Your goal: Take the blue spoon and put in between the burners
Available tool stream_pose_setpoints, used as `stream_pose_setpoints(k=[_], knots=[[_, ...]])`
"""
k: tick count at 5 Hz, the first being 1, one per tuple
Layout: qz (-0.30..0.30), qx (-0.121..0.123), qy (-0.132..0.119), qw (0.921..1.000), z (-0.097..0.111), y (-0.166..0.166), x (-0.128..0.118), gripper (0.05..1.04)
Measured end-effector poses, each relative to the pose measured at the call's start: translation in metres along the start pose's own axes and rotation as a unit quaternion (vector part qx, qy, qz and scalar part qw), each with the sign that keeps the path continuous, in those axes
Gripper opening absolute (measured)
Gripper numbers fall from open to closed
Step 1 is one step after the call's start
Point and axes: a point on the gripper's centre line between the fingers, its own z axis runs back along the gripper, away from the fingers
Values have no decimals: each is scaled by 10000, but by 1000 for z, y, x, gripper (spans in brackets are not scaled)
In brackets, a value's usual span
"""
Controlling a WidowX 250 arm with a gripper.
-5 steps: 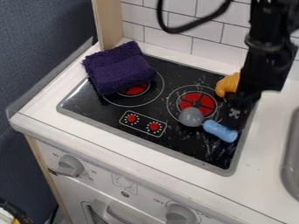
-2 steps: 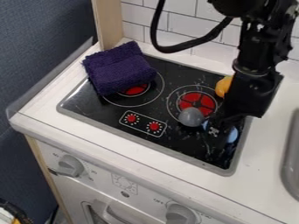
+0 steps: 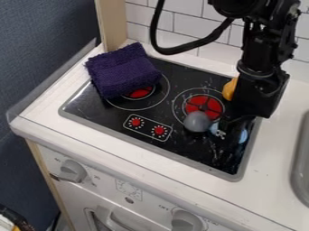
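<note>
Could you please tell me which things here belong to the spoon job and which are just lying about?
For the job:
- blue-handled spoon
- gripper, at its handle
- left-hand burner and right-hand burner in view

Just lying about:
- purple cloth, partly over one burner
- orange object, partly hidden

The blue-handled spoon (image 3: 197, 122) lies apparently flat, grey bowl at the edge of a red burner (image 3: 211, 106).
</note>
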Motion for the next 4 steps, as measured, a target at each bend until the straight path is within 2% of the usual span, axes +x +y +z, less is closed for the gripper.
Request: stream_pose_setpoints(k=[1, 2, 3, 4], knots=[[164, 62, -49, 9998, 3, -3, -2, 419], [745, 345, -171, 9965, 18, -6, -13, 419], [1672, 812, -316, 9821, 38, -6, -27, 419], [2946, 1108, -392, 9484, 47, -1, -49, 419]])
